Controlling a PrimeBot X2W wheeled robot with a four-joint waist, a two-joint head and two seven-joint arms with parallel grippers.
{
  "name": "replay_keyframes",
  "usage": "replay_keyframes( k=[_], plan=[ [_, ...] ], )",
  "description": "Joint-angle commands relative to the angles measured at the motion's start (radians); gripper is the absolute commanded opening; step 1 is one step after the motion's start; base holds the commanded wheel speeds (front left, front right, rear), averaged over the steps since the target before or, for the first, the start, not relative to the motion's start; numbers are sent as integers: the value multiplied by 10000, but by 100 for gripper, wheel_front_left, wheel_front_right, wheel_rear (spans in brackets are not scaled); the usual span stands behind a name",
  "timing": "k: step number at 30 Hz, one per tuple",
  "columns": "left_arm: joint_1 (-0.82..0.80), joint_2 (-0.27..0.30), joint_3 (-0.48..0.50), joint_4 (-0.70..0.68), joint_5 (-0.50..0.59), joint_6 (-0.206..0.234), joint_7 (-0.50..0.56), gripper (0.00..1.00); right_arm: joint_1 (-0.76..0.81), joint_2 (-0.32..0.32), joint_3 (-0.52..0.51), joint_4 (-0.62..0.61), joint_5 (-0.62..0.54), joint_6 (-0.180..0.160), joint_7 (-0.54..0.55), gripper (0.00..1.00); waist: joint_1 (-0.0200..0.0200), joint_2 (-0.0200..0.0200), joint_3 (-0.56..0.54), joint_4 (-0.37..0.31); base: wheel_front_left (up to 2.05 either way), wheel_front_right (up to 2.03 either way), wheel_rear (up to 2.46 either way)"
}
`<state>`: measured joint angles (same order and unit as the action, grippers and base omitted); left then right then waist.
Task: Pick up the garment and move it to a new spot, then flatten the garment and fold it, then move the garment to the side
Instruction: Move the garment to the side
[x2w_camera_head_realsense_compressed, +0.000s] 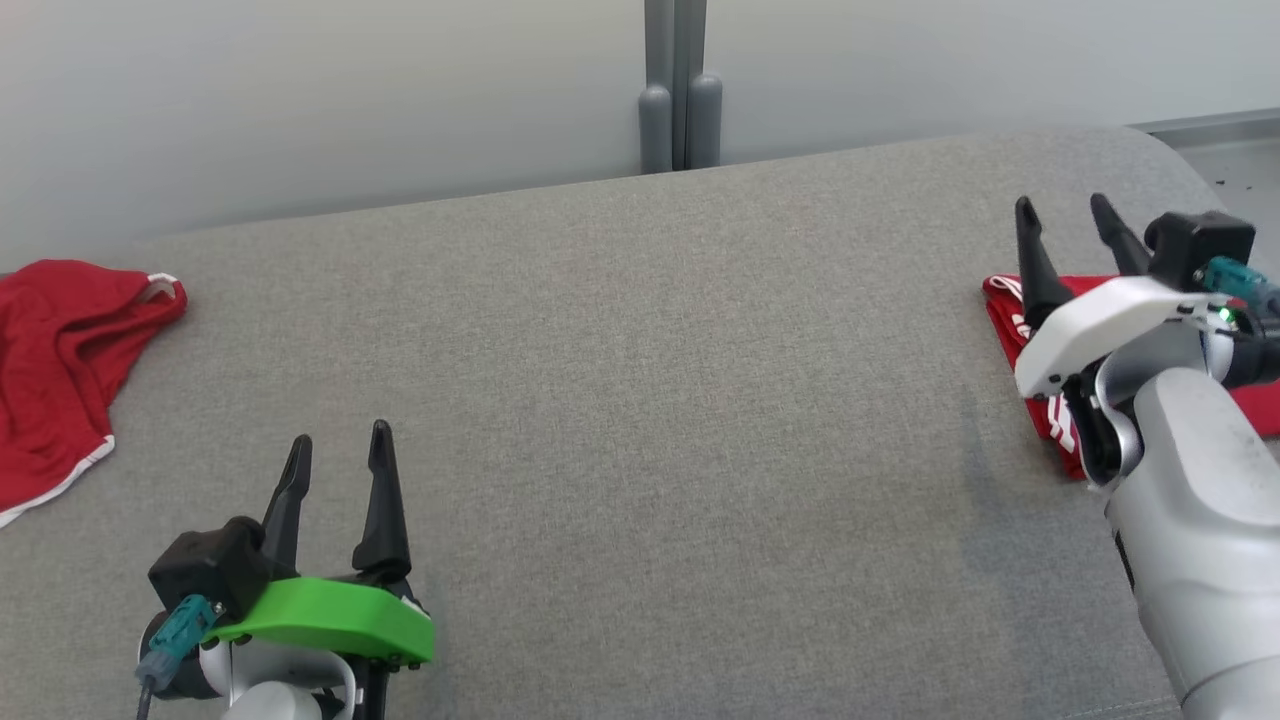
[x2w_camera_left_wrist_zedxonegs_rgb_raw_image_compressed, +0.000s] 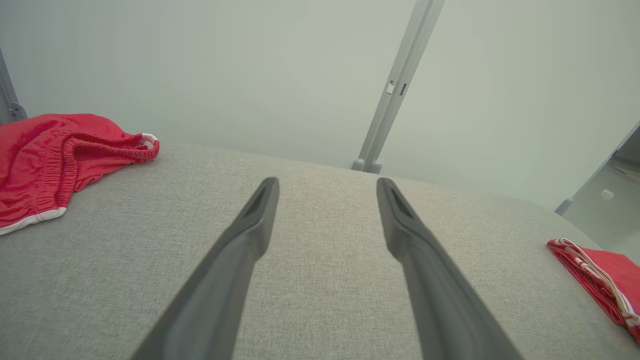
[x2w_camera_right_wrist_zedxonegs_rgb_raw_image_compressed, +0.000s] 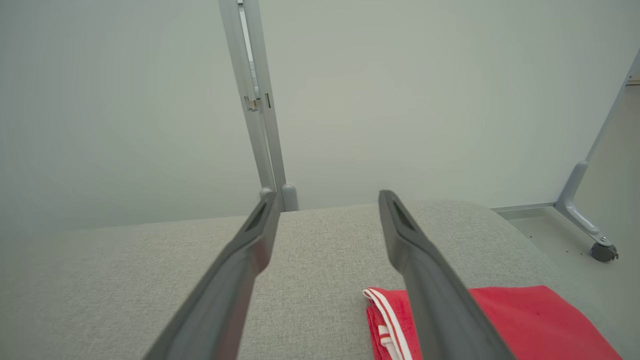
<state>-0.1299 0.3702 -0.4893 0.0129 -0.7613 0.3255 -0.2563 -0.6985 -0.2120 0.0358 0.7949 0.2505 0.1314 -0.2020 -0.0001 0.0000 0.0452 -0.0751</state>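
While right claw (x2w_camera_head_realsense_compressed: 1062, 203) gapes, folded garment (x2w_camera_right_wrist_zedxonegs_rgb_raw_image_compressed: 535, 325) lies—apparently—beneath.

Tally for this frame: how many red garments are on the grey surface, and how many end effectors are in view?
Red garments: 2 (crumpled garment, folded garment)
End effectors: 2 (left end effector, right end effector), both open
Total: 4
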Motion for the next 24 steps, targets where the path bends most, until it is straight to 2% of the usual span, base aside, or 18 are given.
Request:
replay_keyframes(
  k=[1, 8, 16, 22, 24],
  plan=[
    [195, 0, 90, 58, -45, -51, -54, 100, 425, -19, 40, -310, 113, -14, 52, 100, 1, 0, -428, 249, 0, 0, 0],
    [724, -10, 445, 175, 129, -100, -100, 100, 2367, 626, -79, -2788, -20, -14, 474, 100, 1, 0, -576, 269, 0, 0, 0],
    [1116, -173, 591, 283, 338, -198, -90, 100, 4364, 1412, -583, -5453, -678, -13, 1119, 100, 1, 0, -640, 354, 0, 0, 0],
    [1442, -226, 711, 387, 568, -161, -87, 100, 5376, 1582, -814, -6564, -810, -13, 1361, 100, 1, 0, -677, 420, 0, 0, 0],
    [1585, -307, 787, 404, 563, -195, -86, 100, 5684, 1602, -780, -6837, -508, -13, 1406, 100, 1, 0, -685, 452, 0, 0, 0]
  ],
)
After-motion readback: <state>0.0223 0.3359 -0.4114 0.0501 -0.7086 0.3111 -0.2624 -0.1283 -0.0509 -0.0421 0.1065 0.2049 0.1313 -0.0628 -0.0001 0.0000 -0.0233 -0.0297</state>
